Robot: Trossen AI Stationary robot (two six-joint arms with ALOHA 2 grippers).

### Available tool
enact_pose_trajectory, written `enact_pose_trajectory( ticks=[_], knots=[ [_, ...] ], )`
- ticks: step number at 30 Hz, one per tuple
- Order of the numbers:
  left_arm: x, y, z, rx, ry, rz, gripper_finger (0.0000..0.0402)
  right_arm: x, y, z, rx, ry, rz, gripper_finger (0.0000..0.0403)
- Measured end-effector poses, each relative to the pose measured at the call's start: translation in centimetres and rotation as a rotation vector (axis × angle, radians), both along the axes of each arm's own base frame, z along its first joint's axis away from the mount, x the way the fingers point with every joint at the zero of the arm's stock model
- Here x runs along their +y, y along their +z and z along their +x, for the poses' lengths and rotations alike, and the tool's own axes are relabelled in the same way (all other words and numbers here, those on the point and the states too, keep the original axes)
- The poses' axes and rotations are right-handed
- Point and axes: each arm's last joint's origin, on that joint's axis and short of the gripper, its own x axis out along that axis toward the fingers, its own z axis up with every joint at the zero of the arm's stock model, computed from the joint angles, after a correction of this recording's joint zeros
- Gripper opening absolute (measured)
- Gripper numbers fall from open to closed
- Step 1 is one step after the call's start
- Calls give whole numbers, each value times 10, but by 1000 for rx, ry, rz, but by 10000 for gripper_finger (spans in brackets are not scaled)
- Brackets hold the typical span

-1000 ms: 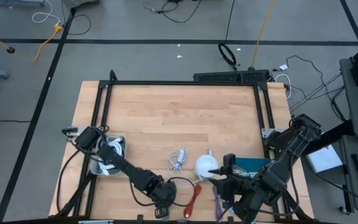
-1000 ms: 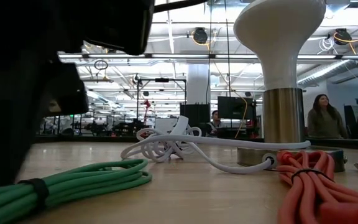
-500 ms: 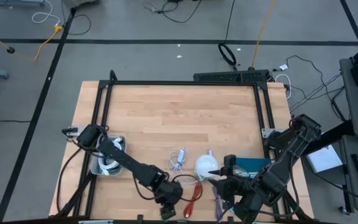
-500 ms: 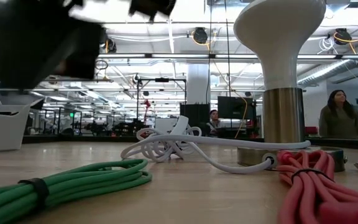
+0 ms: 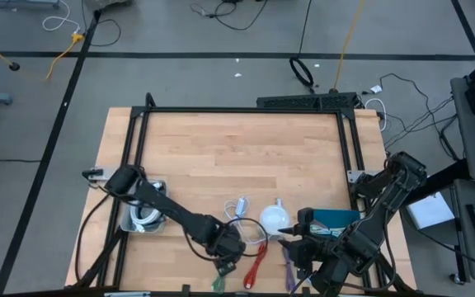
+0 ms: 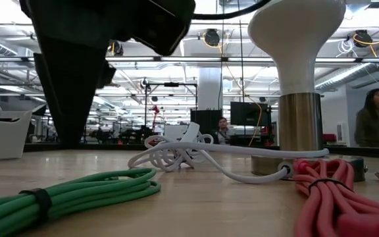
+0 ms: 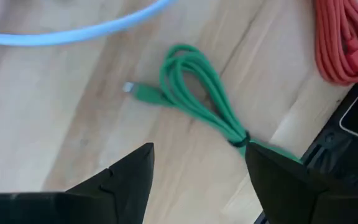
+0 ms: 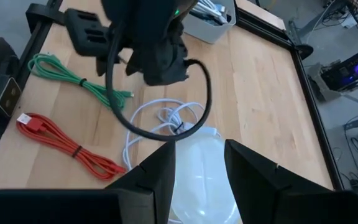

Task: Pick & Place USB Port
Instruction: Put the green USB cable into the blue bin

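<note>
From above, the green cable (image 5: 218,283) at the surface's near edge is partly hidden under the left pincer. The left pincer (image 6: 77,79) fills the upper left of the low view as a dark mass, its top out of frame. The lamp (image 8: 194,171) is almost wholly in view beside the right pincer's fingers (image 8: 157,174). The white bin's (image 5: 143,216) contents are too small to tell.

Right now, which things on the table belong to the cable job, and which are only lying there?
Job: green cable; left gripper, open above it; probably the white bin of cables.
Lying about: red cable, white cable, white lamp, with the right gripper near it.
</note>
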Motion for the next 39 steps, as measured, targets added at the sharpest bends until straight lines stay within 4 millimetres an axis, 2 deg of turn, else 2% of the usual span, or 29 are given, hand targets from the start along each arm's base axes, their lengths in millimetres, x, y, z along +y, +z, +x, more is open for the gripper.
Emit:
enact_pose_trajectory(
  ticks=[9, 14, 17, 20, 21, 26, 29, 33, 37, 39],
  knots=[
    [-19, -33, 12, -26, -17, -51, 260, -3, 1, 4, -7, -7, 0, 130],
    [-18, -53, 13, 42, 0, -25, 245, -3, 1, 4, -7, -5, 3, 130],
    [-16, -56, 10, 85, 12, 0, 180, -2, 1, 5, -8, -5, 4, 130],
    [-16, -54, 7, 79, -11, 31, 57, -2, 1, 4, -8, -4, 4, 130],
    [-17, -53, 6, 67, -24, 40, 31, -2, 1, 4, -9, -4, 5, 130],
    [-20, -52, 0, 51, -35, 120, 8, -1, 1, 5, -15, -4, 11, 130],
    [-21, -42, -13, 40, -39, 279, 5, -1, 2, 5, -27, -5, 19, 130],
    [-15, -13, -30, -33, -4, 508, 2, 0, 4, 8, -80, -20, 9, 130],
    [-18, 56, -59, -303, 107, 675, 1, 4, 3, 14, -172, -26, -15, 130],
    [-19, 81, -78, -414, 135, 741, 1, 7, 3, 19, -216, -11, -15, 130]
  ],
)
